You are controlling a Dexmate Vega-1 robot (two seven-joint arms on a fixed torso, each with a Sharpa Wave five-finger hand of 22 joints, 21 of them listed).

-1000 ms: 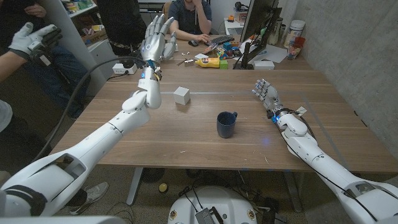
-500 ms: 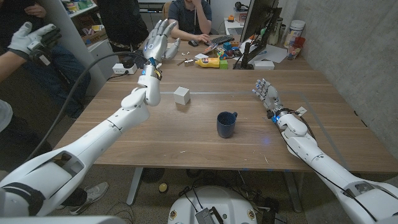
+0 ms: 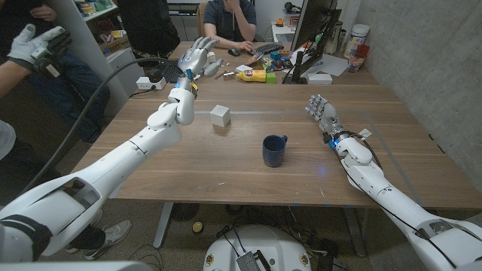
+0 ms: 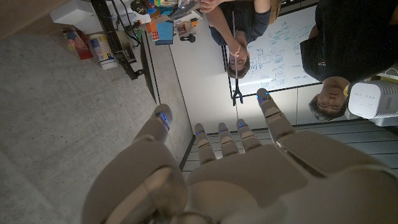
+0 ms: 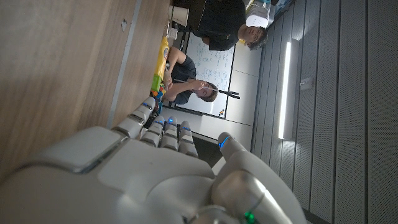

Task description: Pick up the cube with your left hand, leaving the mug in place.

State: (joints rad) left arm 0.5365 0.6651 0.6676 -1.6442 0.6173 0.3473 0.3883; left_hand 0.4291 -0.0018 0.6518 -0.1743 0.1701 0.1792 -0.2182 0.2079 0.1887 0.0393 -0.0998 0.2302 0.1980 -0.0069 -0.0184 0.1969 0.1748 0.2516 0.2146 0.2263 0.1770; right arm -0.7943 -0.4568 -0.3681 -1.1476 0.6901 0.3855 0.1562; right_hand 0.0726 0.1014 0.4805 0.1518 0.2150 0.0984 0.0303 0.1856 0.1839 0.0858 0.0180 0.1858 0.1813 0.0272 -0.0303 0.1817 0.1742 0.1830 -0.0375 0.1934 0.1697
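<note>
- Our left hand (image 3: 199, 55) is raised above the far left of the table (image 3: 226, 173), fingers spread, holding nothing; it sits beyond and to the left of the cube, well above it; a straight descent from here would, we judge, land past the cube rather than over it.
- The cube (image 3: 220, 115) rests on the table just right of our left forearm, nothing touching it; we think a low sweep of the wrist or forearm could knock it away before any fingers close.
- The mug (image 3: 274, 150) stands upright, nearer us and to the right of the cube, apart from it; a cube shoved that way, or a wide swing of the arm, could shift the mug, which must stay.
- Our right hand (image 3: 321, 113) is at the right side, fingers apart, empty; if it drifts left it nears the mug.
</note>
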